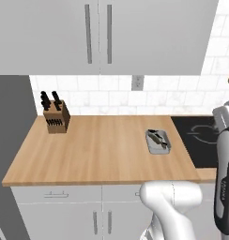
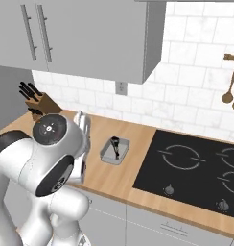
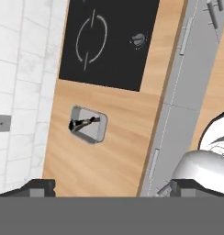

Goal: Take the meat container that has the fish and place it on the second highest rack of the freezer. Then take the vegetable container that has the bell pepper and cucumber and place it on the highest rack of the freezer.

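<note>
While the white arm [image 2: 47,163] rears up at the front edge of the wooden counter [image 1: 97,150], its jaws stand spread wide and grasp nothing; the gripper [image 3: 111,186] looks down from high above the work surface, its two dark fingertips [image 3: 38,186] far apart. On that counter a small grey container [image 1: 158,141] with a dark fish in it rests flat, just beside the black cooktop [image 2: 195,166] and apart from the arm. A wooden knife block [image 1: 56,116] with black handles stands well away from the container, at the counter's far corner against the white tiled wall [image 2: 195,77]. An outlet [image 1: 137,82] is set in the tiles behind the container. Grey upper cabinets [image 1: 97,33] with long bar handles hang above the counter, and grey drawers [image 1: 55,194] run beneath its front edge. Wooden spoons [image 2: 229,91] hang on the wall over the cooktop.
</note>
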